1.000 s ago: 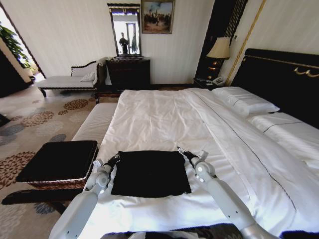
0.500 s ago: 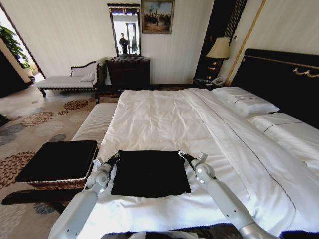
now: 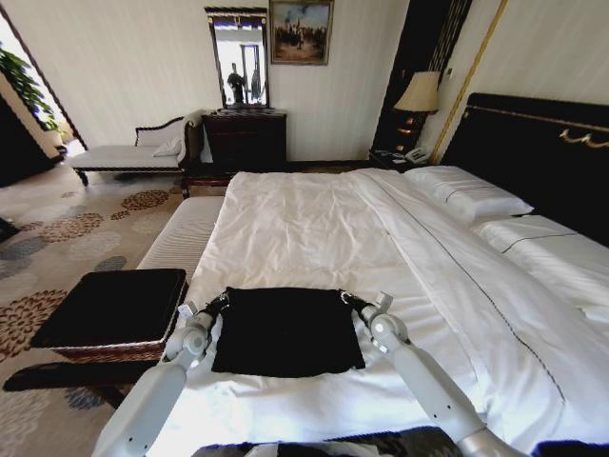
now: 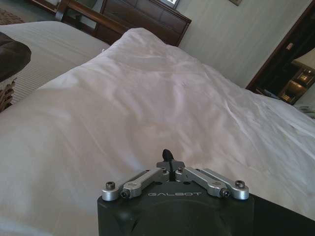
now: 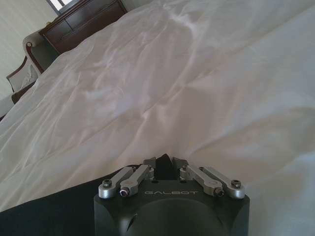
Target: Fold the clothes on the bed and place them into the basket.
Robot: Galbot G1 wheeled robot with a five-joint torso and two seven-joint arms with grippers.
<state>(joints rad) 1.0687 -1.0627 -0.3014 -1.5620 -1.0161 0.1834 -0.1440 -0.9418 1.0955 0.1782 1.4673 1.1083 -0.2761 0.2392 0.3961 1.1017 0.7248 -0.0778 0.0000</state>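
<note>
The folded black T-shirt lay on the bed. The left gripper was clamped on a far corner of it and the right gripper was still closing on the other, the basket nearby.

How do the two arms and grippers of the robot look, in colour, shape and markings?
Both arms are smooth, rounded, light grey tubes with a ball-like wrist joint. The left gripper and the right gripper each have a black body printed with "GALBOT" in pale letters, silver metal linkage bars fastened with dark screws, and small black fingertips. No loose cables are visible.
</note>
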